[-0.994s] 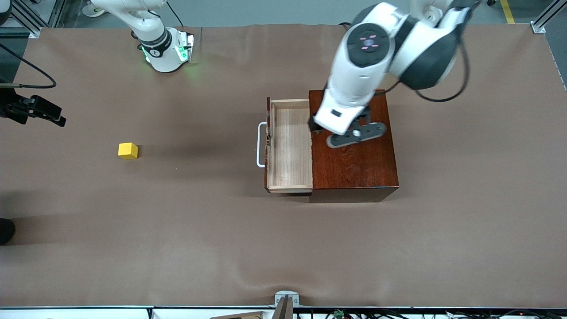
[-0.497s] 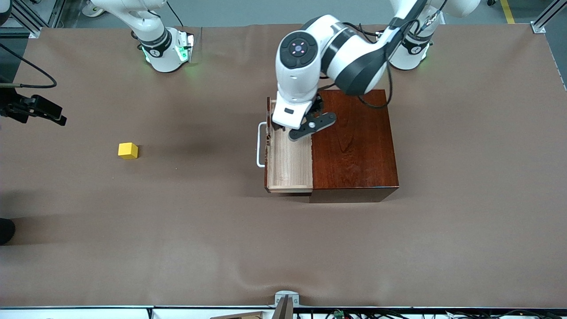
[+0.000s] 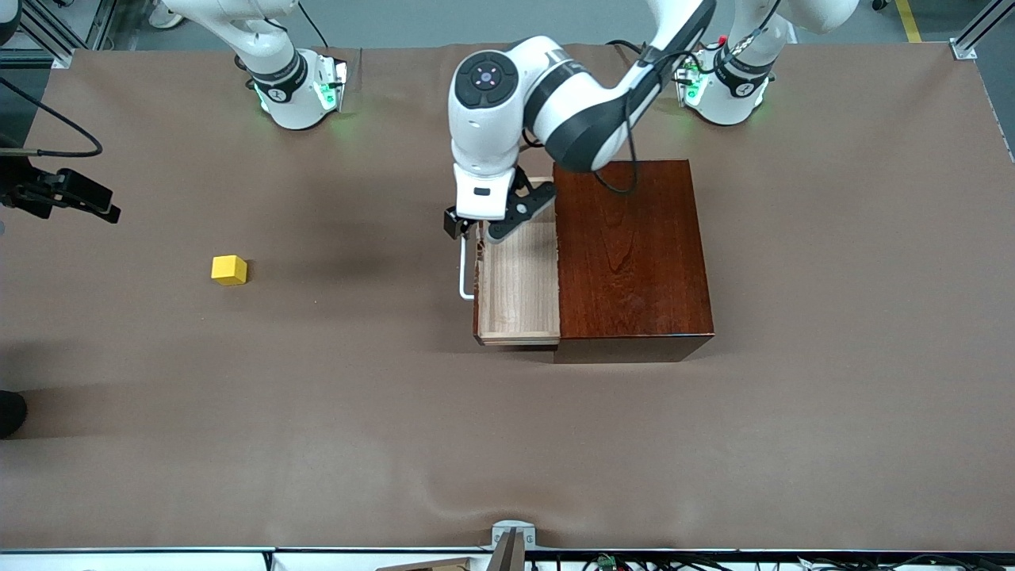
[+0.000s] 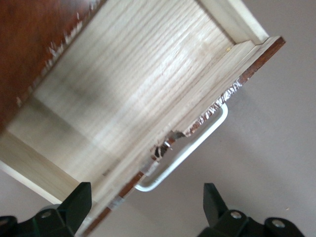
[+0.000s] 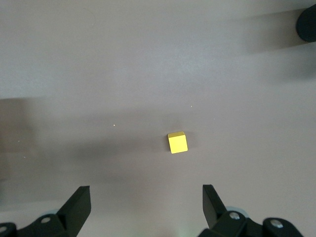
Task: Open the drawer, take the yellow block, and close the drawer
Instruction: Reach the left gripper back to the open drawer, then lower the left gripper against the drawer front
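One drawer (image 3: pixel 519 277), empty, centre frame; left gripper (image 3: pixel 464 230) jaws parted over handle (image 3: pixel 464 274). Yellow block (image 3: pixel 229 270) mid-left; right gripper (image 5: pixel 143 207) released above. Push front squarely.

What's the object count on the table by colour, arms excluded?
Yellow: 1, the yellow block on the table toward the right arm's end.
Reddish-brown: 1, the wooden box.
Light plywood: 1, the drawer, pulled open, nothing in it.
White: 1, the handle on the drawer's front.
Black: 1, the round object at the front view's left edge.
Total: 5.
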Motion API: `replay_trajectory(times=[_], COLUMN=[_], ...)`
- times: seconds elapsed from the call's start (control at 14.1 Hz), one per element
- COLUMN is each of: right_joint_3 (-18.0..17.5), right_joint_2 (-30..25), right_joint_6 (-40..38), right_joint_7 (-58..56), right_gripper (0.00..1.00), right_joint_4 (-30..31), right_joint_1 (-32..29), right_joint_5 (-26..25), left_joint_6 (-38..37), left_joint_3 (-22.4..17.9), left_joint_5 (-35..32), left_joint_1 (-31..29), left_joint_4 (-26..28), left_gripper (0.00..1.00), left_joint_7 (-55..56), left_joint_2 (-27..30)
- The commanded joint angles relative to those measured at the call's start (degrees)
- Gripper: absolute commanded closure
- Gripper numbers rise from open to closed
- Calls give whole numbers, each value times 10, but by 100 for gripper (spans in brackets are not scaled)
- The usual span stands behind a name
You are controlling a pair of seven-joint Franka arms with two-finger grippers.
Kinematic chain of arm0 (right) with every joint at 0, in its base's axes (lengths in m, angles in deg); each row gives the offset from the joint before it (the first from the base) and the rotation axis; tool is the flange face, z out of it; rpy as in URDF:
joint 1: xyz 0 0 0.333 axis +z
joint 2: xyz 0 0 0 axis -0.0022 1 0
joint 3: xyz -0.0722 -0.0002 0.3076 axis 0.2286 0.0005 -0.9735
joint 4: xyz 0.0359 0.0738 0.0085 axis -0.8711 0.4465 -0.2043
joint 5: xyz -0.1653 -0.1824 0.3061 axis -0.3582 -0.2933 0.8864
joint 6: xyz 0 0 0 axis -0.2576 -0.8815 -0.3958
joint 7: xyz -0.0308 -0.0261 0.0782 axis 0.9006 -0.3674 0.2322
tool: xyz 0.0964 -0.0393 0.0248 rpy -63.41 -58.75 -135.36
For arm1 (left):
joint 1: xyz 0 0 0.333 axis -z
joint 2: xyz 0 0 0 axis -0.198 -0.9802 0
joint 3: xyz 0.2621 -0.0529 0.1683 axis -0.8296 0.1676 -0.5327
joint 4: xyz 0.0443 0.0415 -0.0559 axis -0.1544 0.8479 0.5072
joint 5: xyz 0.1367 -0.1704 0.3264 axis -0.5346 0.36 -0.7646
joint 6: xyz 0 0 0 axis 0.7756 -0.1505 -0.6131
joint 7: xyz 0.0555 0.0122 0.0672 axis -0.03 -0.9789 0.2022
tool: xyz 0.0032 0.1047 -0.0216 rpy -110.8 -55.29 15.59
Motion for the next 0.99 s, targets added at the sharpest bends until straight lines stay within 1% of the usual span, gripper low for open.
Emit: replay_trajectory(times=[0.0, 0.14, 0.5, 0.71, 0.92], right_joint_3=[2, 3, 2, 2, 2], right_joint_2=[-8, -8, -7, -7, -7], right_joint_6=[3, 3, 3, 3, 3], right_joint_7=[1, 1, 7, 8, 8], right_gripper=[0, 0, 0, 0, 0], right_joint_4=[0, -5, -5, -5, -5], right_joint_1=[4, 1, 5, 5, 5], right_joint_5=[-2, -2, -2, -2, -2], left_joint_6=[19, 28, 67, 68, 68], left_joint_3=[-8, -10, -12, -15, -30], left_joint_5=[-3, -2, -3, -3, -3], left_joint_1=[21, 27, 37, 37, 37], left_joint_4=[-23, -36, -46, -46, -46], left_gripper=[0, 0, 0, 0, 0], left_joint_7=[101, 184, 330, 369, 411], left_joint_2=[-22, -40, -75, -85, -89])
